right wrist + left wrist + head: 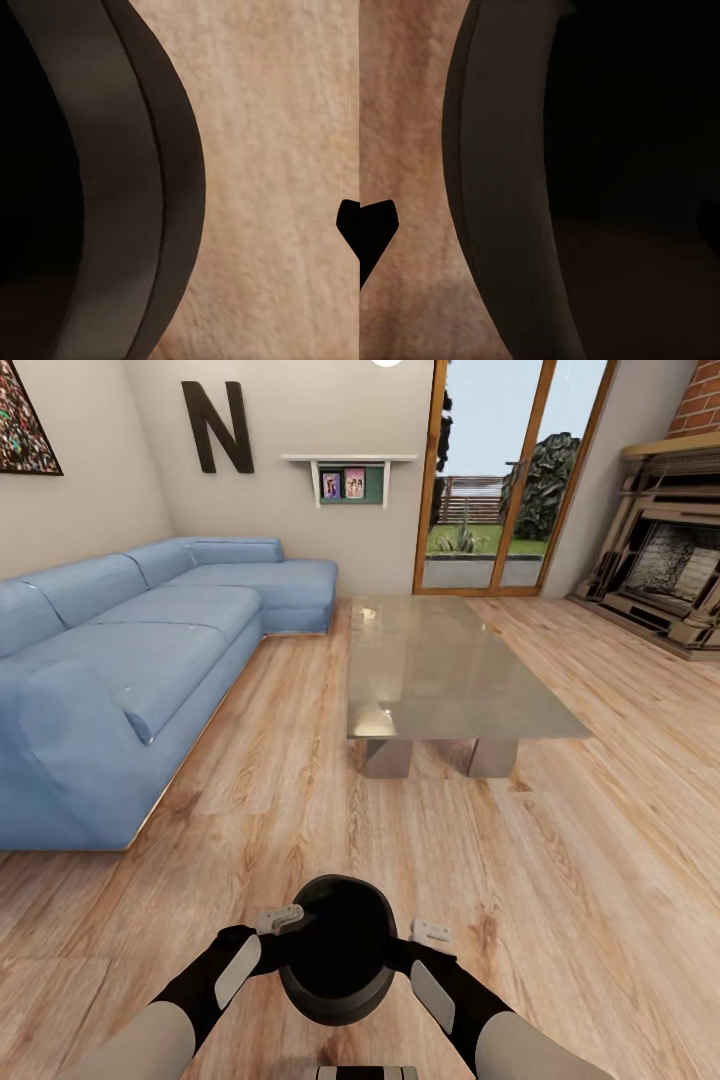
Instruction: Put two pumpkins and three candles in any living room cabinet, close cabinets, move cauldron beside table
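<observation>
Cauldron (338,950), black and round, hangs upright between both grippers with its wide mouth facing up; being round, it shows no long axis. Left gripper (288,926) clamps the rim on one side, right gripper (408,942) clamps it on the opposite side. Its rim (499,202) curves close past each wrist camera. Below lies wooden floor (560,920); ahead, well apart, stands the glass-topped table (450,660), with a blue sofa (120,660) to its left.

A home living room is showing here: a blue corner sofa (130,650) is sitting beside a glass coffee table (450,670), with a fireplace (665,570) and garden doors (505,480) standing beyond.
</observation>
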